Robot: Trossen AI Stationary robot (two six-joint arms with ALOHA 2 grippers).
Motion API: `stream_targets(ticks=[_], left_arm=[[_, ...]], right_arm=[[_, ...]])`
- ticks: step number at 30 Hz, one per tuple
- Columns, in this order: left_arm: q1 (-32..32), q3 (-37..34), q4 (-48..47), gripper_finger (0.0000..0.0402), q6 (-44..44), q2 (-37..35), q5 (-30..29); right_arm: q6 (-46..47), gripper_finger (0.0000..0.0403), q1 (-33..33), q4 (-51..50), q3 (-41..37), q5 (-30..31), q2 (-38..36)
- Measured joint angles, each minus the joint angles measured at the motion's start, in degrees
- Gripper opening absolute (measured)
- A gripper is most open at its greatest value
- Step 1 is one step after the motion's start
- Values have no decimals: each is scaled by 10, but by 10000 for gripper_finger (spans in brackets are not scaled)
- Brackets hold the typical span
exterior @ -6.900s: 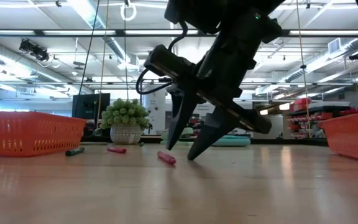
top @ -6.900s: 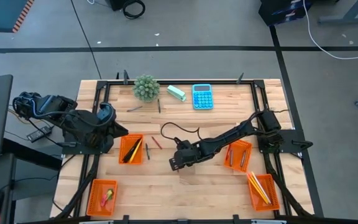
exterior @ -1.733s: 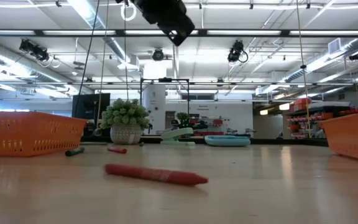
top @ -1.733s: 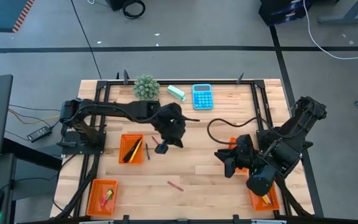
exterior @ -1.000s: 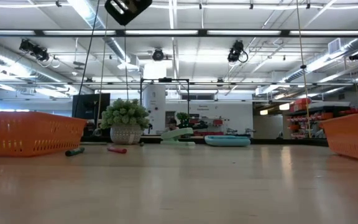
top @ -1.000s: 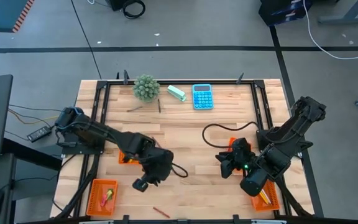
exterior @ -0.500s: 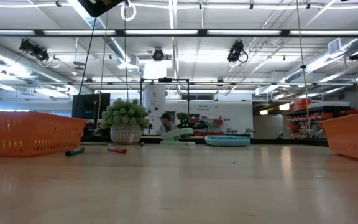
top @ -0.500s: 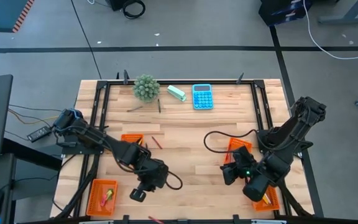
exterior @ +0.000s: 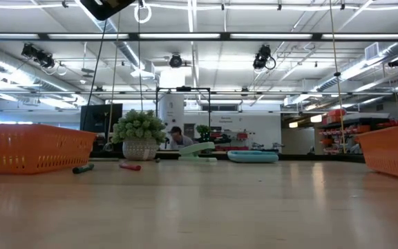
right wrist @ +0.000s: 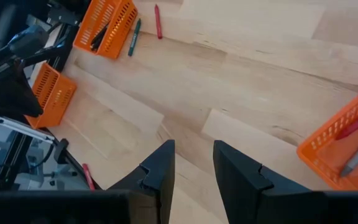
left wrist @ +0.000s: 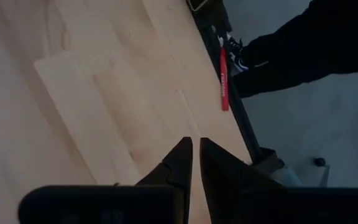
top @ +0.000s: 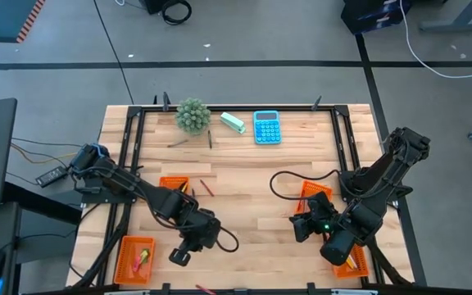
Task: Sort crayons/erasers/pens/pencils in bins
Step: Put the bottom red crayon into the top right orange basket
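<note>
My left gripper (top: 179, 256) hangs shut above bare table near the near edge, right of the near-left bin (top: 133, 259) that holds erasers. One red crayon (left wrist: 224, 88) lies beyond it at the table's near edge (top: 204, 288), touching nothing of mine. My right gripper (right wrist: 192, 154) is open over bare wood (top: 300, 229), beside the bin (right wrist: 352, 138) holding a crayon and a grey pen. The left bin (right wrist: 107, 23) holds pens; a green stick (right wrist: 133, 28) and a red crayon (right wrist: 158, 12) lie beside it. Pencils show in the near-right bin (top: 352, 264), half hidden by the arm.
A potted plant (top: 192, 115), a mint-green block (top: 233, 123) and a blue calculator (top: 266, 127) stand along the far edge, with two dark pens (top: 179, 142) nearby. A person's dark leg (left wrist: 303, 43) shows past the near edge. Bare wood lies between both grippers.
My left gripper has moved far toward the table's near edge and stayed shut. The red crayon has shifted from the near part of the table to its very edge. My right gripper has risen and moved to the right, still open.
</note>
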Motion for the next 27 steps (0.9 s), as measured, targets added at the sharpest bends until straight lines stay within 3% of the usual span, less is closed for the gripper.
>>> stream_targets(ticks=[13,18,22,27], left_arm=[[-63,0,13,103,-60,0,-4],[-91,0,13,140,-76,0,-42],[-109,0,19,167,-129,0,-109],[-147,0,52,178,-165,0,-164]], right_arm=[[-23,117,0,1,0,0,0],[-12,117,0,1,0,0,0],[-2,117,0,1,0,7,0],[33,117,-2,1,0,36,0]])
